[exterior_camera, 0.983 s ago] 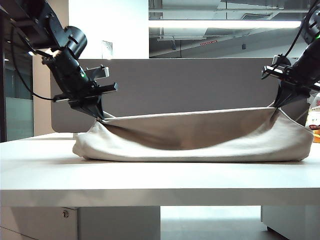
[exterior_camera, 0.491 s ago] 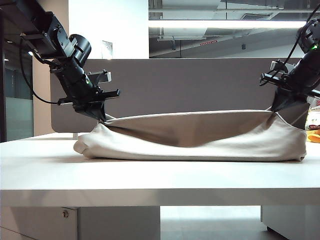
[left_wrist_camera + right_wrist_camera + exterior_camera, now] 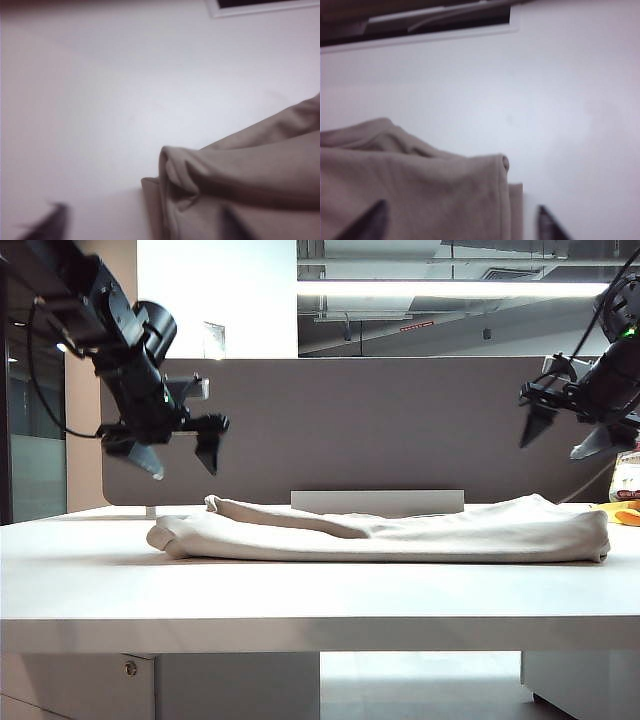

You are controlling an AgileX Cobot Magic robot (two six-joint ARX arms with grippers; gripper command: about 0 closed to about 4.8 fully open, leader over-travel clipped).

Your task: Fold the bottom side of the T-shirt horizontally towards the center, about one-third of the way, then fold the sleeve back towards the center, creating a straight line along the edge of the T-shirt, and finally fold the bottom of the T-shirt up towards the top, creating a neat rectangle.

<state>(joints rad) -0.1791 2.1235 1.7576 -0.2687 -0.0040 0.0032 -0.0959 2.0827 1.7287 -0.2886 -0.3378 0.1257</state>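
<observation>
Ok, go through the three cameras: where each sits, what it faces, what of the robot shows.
Exterior: level with the table edge, facing the folded T-shirt; open left gripper and right gripper above its ends.
Left wrist: looks down on a T-shirt corner; fingertips visible.
Right wrist: looks down on the other corner; fingertips visible.
All share the T-shirt.

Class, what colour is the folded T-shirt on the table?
Plain beige, no print: T-shirt, clearest in the exterior view.

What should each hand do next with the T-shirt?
The T-shirt lies flat in a long folded strip. Judging by that, the left hand and right hand, both open above, should probably draw away and leave it as it lies.
</observation>
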